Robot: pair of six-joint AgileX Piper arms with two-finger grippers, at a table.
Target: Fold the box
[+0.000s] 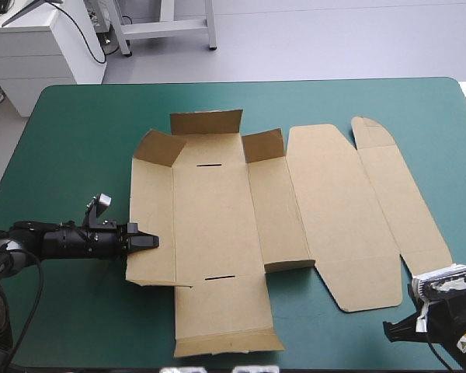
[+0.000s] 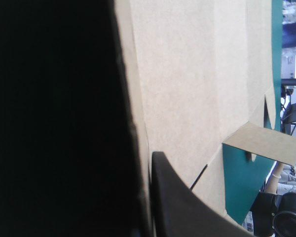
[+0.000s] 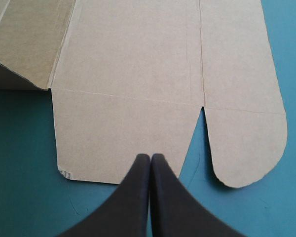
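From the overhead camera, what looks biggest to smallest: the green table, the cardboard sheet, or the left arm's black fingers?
Largest: the teal-green table.
Next: the brown box.
Smallest by far: the fingers of the left gripper.

A shadowed cardboard panel in the left gripper (image 1: 152, 242) fills half its wrist view (close, featureless), hiding much of the box (image 2: 187, 89) behind it.

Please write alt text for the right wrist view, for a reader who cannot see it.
The right gripper, black fingers shut, points at an edge of the brown box, its tip over a wide end flap. A narrower rounded flap lies beside that one, on the teal-green table cover.
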